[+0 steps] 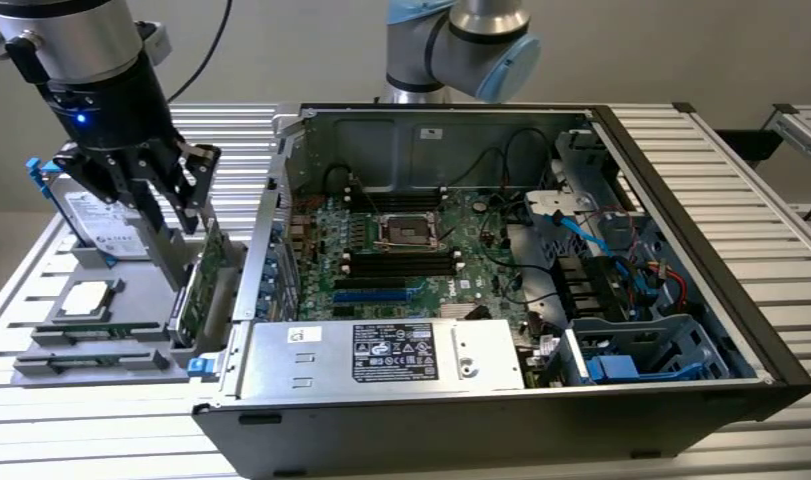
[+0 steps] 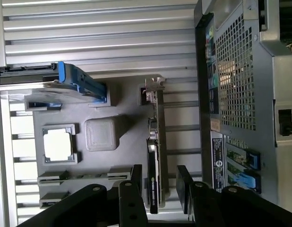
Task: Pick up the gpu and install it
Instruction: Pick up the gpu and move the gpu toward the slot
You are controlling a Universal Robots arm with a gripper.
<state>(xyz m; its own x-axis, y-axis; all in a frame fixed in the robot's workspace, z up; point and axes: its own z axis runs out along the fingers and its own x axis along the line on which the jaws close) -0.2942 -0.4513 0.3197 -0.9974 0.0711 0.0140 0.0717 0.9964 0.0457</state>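
Wrist view looks straight down past the gripper (image 2: 160, 182), whose jaws stand wide with nothing held. Directly under it, the gpu (image 2: 158, 137) stands on its thin edge in a slot of the grey tray (image 2: 122, 101). One end of the card lies in the gap between the two fingers (image 2: 136, 177), apart from both. Its long axis runs away from the hand, across the closing direction, parallel to the wall of the computer case (image 2: 240, 94) beside it. Seen from the exterior view, the gripper (image 1: 165, 200) hangs close above the gpu (image 1: 198, 280), so closing would, I judge, pinch its flat faces.

Silver arm (image 1: 88, 40), pale-blue joint cap (image 1: 512, 62); black hand (image 1: 158, 200), blue LED (image 1: 82, 118).
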